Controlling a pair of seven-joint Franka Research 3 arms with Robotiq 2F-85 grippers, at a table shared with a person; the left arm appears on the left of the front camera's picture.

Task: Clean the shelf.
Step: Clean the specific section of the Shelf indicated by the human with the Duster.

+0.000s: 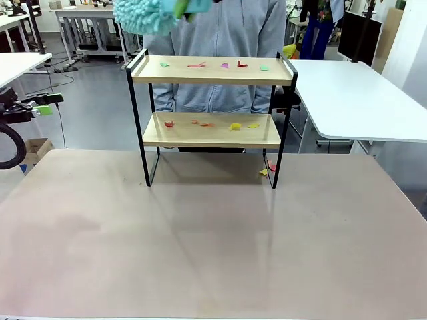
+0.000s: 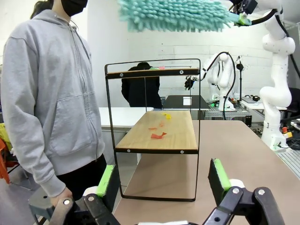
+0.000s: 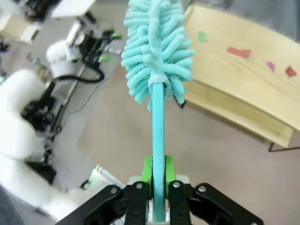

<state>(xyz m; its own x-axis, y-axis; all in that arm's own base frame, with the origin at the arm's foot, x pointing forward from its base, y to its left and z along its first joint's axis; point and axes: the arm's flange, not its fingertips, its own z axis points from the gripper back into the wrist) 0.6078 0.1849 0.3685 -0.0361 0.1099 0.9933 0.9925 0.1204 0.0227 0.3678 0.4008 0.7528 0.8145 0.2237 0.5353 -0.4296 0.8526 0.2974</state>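
The shelf point(image 1: 212, 71) stands at the far middle of the table, a two-tier wooden rack in a black frame. Coloured paper scraps point(image 1: 198, 65) lie on its top board, more scraps point(image 1: 235, 126) on the lower board, and a few by its right leg. My right gripper point(image 3: 158, 176) is shut on the teal handle of a fluffy duster point(image 3: 157, 51), held above the top board's left end point(image 1: 147, 15). My left gripper point(image 2: 162, 180) is open and holds nothing. It is off the table's left side point(image 1: 40, 105), facing the shelf's end point(image 2: 157, 136).
A person in a grey hoodie point(image 1: 220, 40) stands right behind the shelf. White tables stand at the right point(image 1: 360, 100) and far left point(image 1: 17, 63). The beige table point(image 1: 213, 240) stretches bare in front of the shelf.
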